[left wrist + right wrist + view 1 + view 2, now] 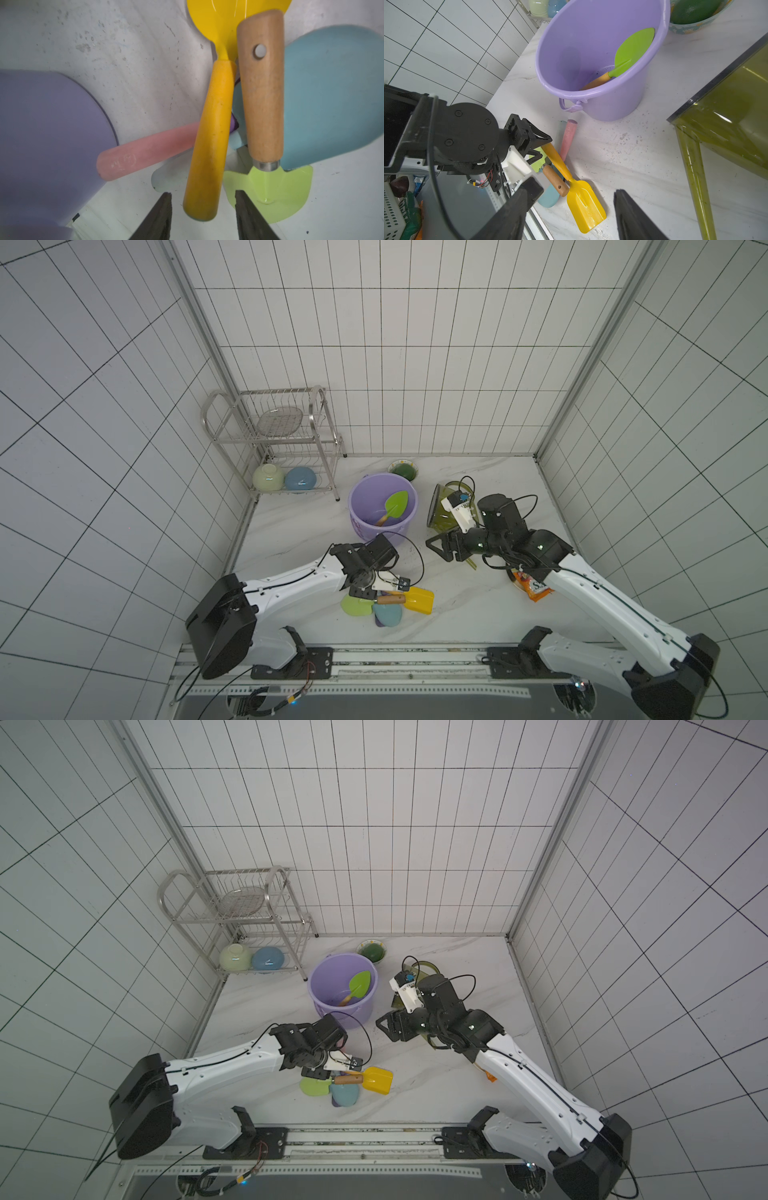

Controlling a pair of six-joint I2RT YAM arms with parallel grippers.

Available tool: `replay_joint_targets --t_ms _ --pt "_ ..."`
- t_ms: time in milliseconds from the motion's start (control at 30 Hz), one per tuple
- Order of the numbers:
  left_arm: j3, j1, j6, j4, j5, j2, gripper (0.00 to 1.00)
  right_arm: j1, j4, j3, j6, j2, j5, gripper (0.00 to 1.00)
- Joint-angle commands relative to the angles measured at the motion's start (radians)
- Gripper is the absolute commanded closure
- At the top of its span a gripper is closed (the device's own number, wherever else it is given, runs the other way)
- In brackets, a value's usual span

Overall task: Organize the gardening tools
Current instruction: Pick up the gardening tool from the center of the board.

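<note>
Item: yellow plastic shovel with orange handle (212, 124), lying in the heap of plastic shovels (384, 608) near the counter's front edge. Its long axis runs straight out from the left tool (203, 192), whose jaws stand apart astride the handle's butt without touching it. The right tool (434, 546), spread and empty, hangs well apart, so the left arm is nearer.

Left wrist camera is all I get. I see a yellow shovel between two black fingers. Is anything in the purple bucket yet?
Observer: Yes. One green shovel leans inside the bucket, blade up.
Operator: What's the other arm doing?
Observer: The right gripper hovers open near the bucket, holding nothing.
Operator: Where's the watering can?
Observer: The watering can is on the table beside the bucket, partly hidden by the right arm.
</note>
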Motion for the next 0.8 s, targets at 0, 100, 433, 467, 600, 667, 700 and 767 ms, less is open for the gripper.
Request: replay_joint_targets --t_ms 0,100,433,467,600,667,700,767 --pt "-0.011 -0.004 -0.014 0.052 -0.011 0.007 0.50 -0.003 0.032 -0.018 0.008 -0.004 -0.009 0.31" --pt "-0.022 -0.005 -0.021 0.066 -0.016 0.022 0.53 -0.004 0.046 -0.026 0.010 0.006 -0.013 0.32" --pt "-0.035 -0.005 -0.048 0.099 -0.030 0.037 0.73 -0.004 0.060 -0.030 0.002 0.017 -0.013 0.36" --pt "-0.035 -0.005 -0.049 0.100 -0.029 0.035 0.76 -0.004 0.061 -0.031 0.001 0.017 -0.011 0.36" --pt "-0.032 -0.006 -0.054 0.100 -0.022 0.015 0.86 -0.004 0.060 -0.036 0.004 0.017 0.004 0.37" --pt "-0.029 -0.005 -0.054 0.096 -0.015 0.000 0.90 -0.005 0.061 -0.038 0.007 0.015 0.014 0.36" --pt "-0.028 -0.005 -0.055 0.092 -0.009 -0.008 0.92 -0.005 0.062 -0.039 0.010 0.014 0.021 0.37" --pt "-0.021 -0.005 -0.061 0.084 0.004 -0.027 0.95 -0.012 0.060 -0.040 0.022 0.012 0.036 0.37"
